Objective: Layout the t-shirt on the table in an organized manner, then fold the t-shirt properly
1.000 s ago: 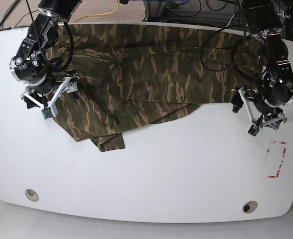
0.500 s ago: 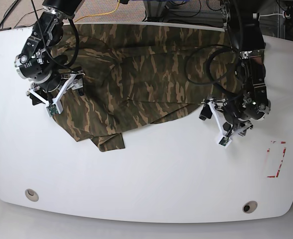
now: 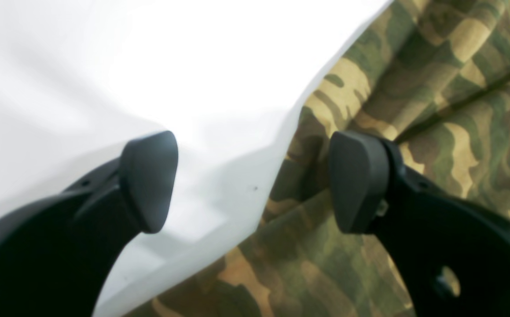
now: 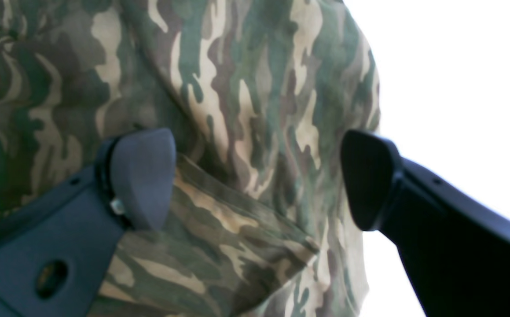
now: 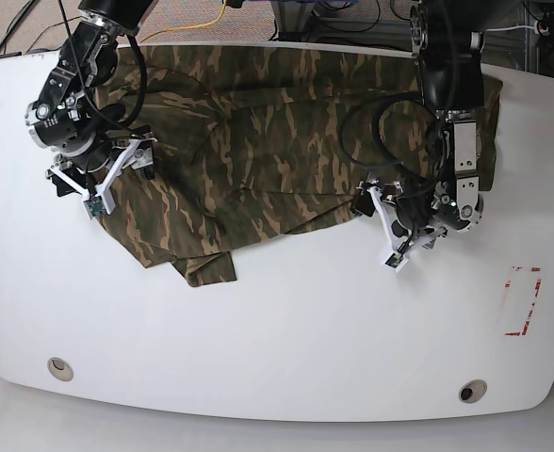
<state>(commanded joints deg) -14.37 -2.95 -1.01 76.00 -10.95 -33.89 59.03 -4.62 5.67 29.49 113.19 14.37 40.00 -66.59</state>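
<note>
Both tools are hovering spread over the crumpled t-shirt (image 5: 258,151) along the bench's (image 5: 286,330) far edge, so the left tool (image 3: 252,180) should be straddling the hem and the right tool (image 4: 257,176) the sleeve fold before pinching.

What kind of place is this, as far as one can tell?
Probably a robotics lab: a white table marked with red tape, cables on the floor behind it, and a camouflage t-shirt.
</note>
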